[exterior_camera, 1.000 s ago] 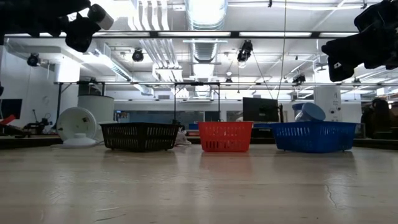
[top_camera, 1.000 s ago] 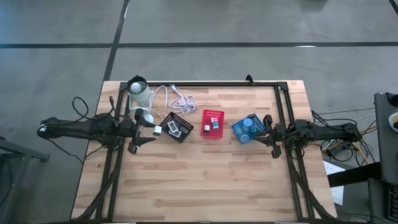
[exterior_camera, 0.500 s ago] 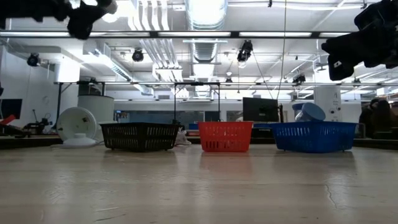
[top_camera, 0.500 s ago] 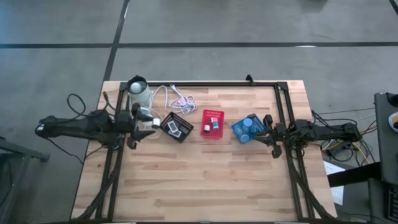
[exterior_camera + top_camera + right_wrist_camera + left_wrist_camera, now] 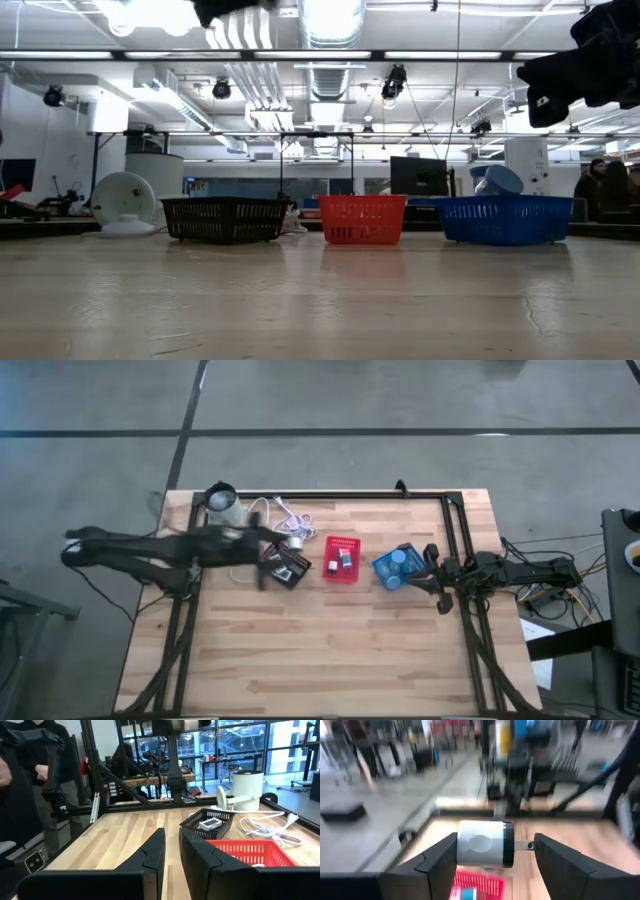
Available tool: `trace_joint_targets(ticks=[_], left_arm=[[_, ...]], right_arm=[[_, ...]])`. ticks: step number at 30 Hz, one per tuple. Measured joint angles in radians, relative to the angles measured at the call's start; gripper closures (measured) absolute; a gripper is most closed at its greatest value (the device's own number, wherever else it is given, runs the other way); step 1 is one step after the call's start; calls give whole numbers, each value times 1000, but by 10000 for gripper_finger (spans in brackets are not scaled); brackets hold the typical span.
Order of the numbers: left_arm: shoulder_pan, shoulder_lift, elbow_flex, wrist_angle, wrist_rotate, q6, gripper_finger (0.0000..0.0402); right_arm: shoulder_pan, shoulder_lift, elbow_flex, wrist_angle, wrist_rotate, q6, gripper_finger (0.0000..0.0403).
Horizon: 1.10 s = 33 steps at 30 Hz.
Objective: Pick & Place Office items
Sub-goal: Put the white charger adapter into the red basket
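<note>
Gripping a white cylinder [image 5: 485, 844], left claw [image 5: 495, 851] part open, above black bin [image 5: 287, 566]

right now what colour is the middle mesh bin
Red, clearest in the low view.

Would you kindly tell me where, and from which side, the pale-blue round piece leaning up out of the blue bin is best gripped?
Grip the pale-blue round piece by its raised edge, coming straight down from above. It leans tilted above the rim of the blue bin, so that edge probably stands clear of the mesh walls.
</note>
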Motion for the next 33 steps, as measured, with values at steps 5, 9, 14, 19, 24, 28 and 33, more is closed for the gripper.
trace_joint_targets(ticks=[5,9,14,19,24,28,33], left_arm=[[40,241,131,-6,38,-7,154],[70,396,219,-65,53,11,154],[111,540,308,-125,53,17,154],[143,665,339,-158,53,20,154],[173,745,346,-144,53,14,154],[180,812,344,-150,55,1,154],[184,869,361,-145,80,-2,154]], right_arm=[[0,0,0,0,0,-1,349],[0,1,0,0,0,-1,349],[0,1,0,-1,-1,-5,349],[0,0,0,-9,-1,-5,349],[0,1,0,-10,-1,-8,349],[0,1,0,-12,-1,-7,349],[0,0,0,-12,-1,-8,349]])
